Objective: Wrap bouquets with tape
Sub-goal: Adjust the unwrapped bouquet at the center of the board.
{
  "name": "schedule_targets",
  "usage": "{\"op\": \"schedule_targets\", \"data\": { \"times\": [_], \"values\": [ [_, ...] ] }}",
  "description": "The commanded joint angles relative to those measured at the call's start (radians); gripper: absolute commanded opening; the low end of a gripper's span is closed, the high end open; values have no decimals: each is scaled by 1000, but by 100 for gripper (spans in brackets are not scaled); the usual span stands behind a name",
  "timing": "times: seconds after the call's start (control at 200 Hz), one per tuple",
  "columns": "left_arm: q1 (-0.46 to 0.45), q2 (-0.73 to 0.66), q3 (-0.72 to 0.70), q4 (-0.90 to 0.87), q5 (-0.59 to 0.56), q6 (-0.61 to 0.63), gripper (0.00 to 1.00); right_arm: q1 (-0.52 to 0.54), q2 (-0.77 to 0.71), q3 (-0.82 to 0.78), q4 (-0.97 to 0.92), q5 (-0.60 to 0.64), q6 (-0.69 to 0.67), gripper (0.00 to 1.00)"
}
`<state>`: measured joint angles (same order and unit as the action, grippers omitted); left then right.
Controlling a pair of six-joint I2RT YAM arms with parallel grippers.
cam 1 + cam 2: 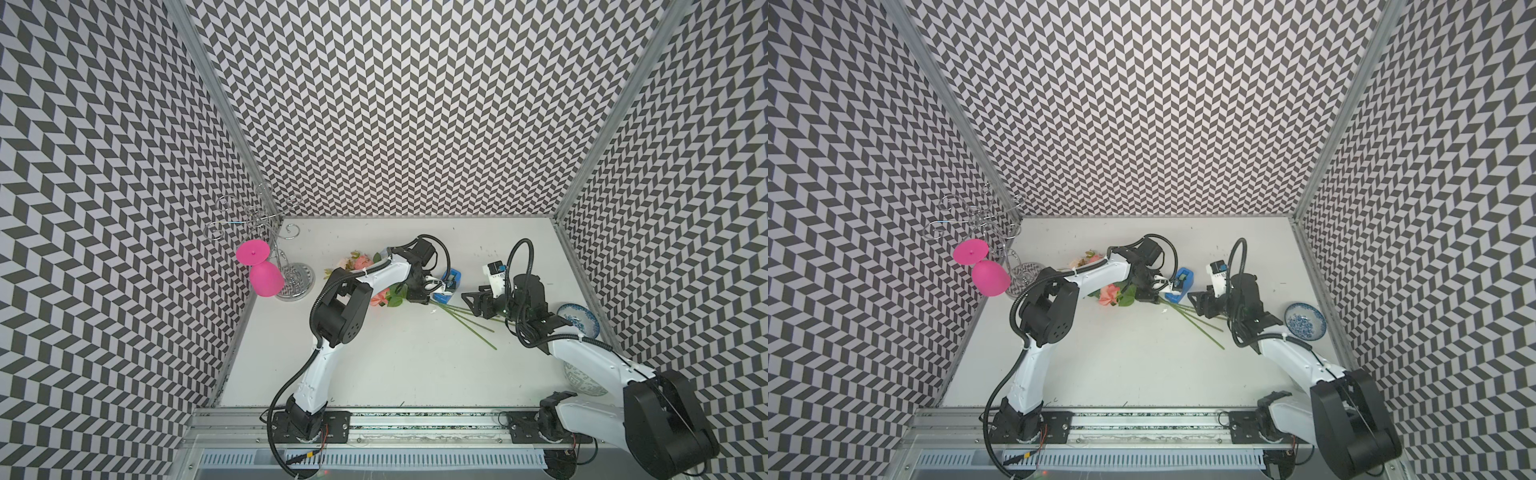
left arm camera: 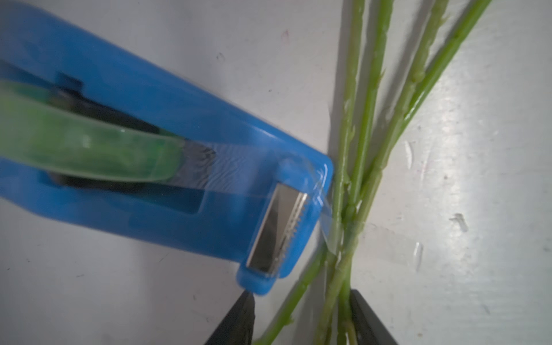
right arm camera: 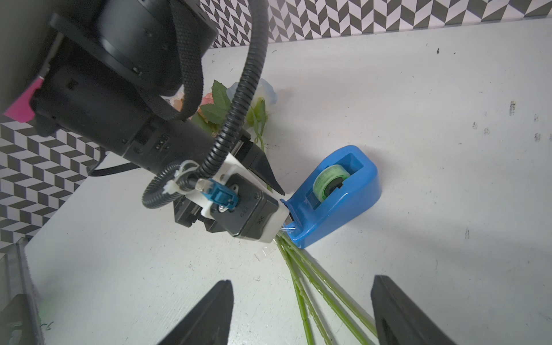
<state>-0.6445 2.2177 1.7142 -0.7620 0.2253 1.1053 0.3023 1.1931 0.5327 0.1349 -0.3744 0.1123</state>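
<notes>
1. The bouquets (image 1: 379, 300) are being shown lying around the middle of the table (image 1: 415, 365). The blooms are being partly covered by the left arm (image 1: 386, 274), and the green stems (image 2: 346, 119) are being fanned toward the near right corner.
2. The tape (image 1: 448, 286), in its blue dispenser, is being shown standing on the far side of the stems. Its cutter (image 2: 280, 230) end is being set just beside them.
3. A clear strip (image 2: 327, 230) is being drawn from the green roll (image 2: 74, 143) over the cutter and laid across the stems where they cross.
4. The left tool (image 2: 301, 294) is being held partly open astride the stems, with nothing being clamped. One fingertip is being held just beside the dispenser's corner.
5. The right tool (image 3: 302, 280) is being held partly open and empty above the stems' lower lengths, which are being seen on the table between its fingers (image 3: 209, 313).
6. A pink goblet (image 1: 266, 279) is being hung foot-up on a wire rack (image 1: 295, 282) at the far left corner.
7. A blue-and-white bowl (image 1: 1304, 322) is being seen by the right edge.
</notes>
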Motion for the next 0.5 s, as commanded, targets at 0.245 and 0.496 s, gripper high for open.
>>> {"op": "schedule_targets", "data": {
  "times": [0.245,0.496],
  "values": [
    [-33,120,-5,-77,-66,-21,44,-4,-36,17,22,-4,-7,75],
    [-20,175,-14,-83,-22,-9,39,-2,-84,-16,35,6,8,74]
  ]
}}
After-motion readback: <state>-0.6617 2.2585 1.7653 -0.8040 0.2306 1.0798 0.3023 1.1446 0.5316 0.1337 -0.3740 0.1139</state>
